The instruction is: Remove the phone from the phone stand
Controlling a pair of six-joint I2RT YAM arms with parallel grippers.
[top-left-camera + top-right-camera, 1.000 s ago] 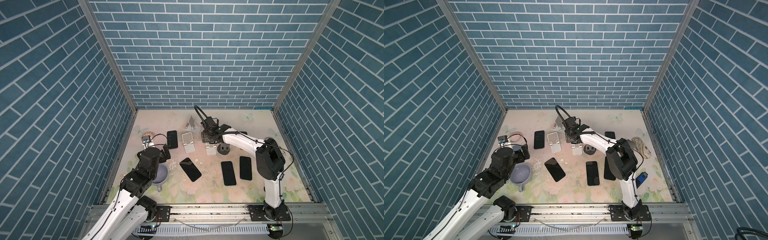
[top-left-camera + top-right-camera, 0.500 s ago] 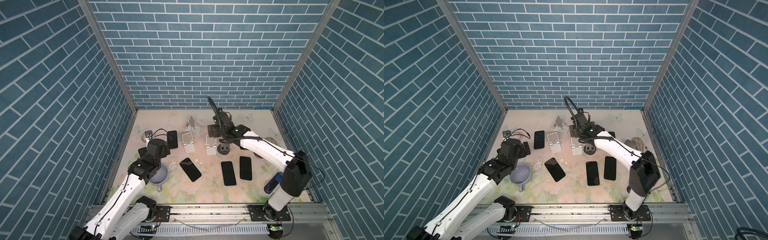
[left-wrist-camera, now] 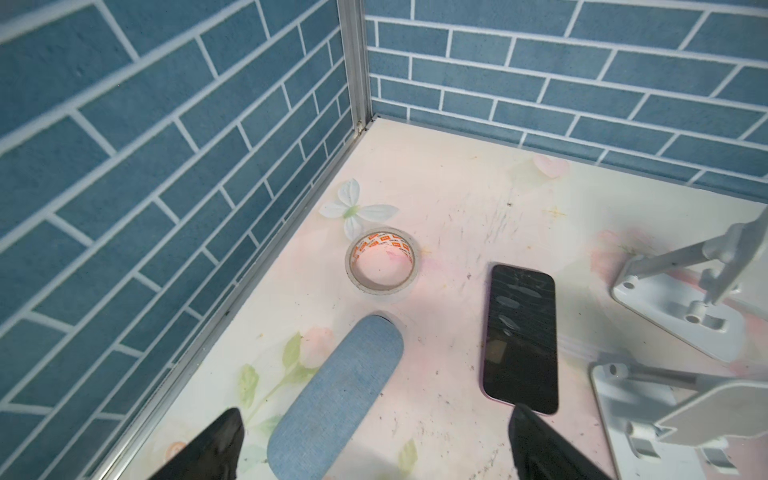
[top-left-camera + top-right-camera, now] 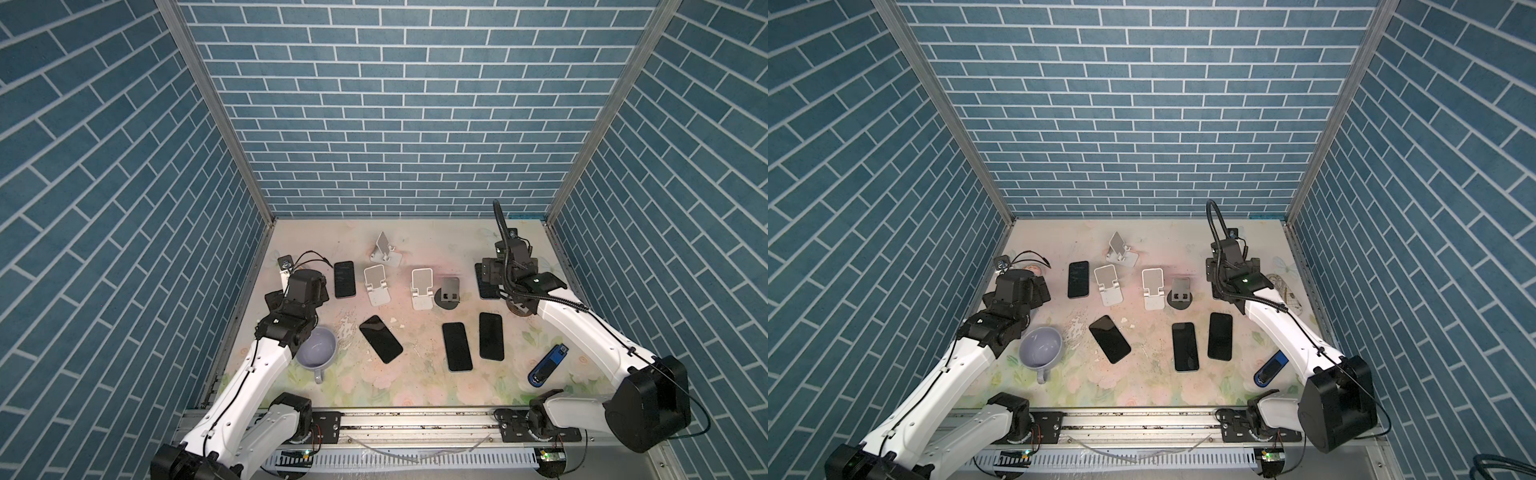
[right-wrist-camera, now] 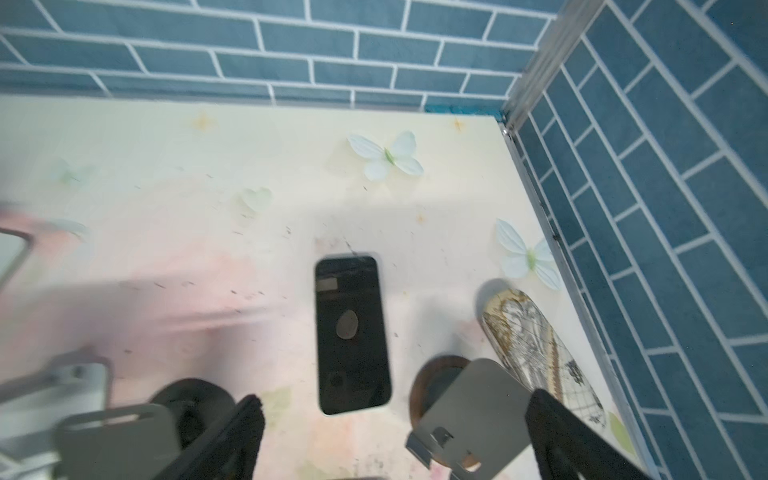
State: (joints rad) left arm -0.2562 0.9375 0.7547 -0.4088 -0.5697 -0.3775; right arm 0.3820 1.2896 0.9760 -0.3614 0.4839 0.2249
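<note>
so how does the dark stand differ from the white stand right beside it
Colour: the dark stand has a grey plate on a black base; the white stand is white all over. Base: the dark stand's is round, the white stand's rectangular. Shared: both stand upright, face the near edge and hold no phone.

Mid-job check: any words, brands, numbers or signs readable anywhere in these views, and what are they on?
No text reads clearly.
On the white tape roll: orange print inside the core, too small to read.
On the cream map-patterned oblong case: dark markings, blurred, unreadable.
On the black phone lying flat: dark screen, no text visible.
</note>
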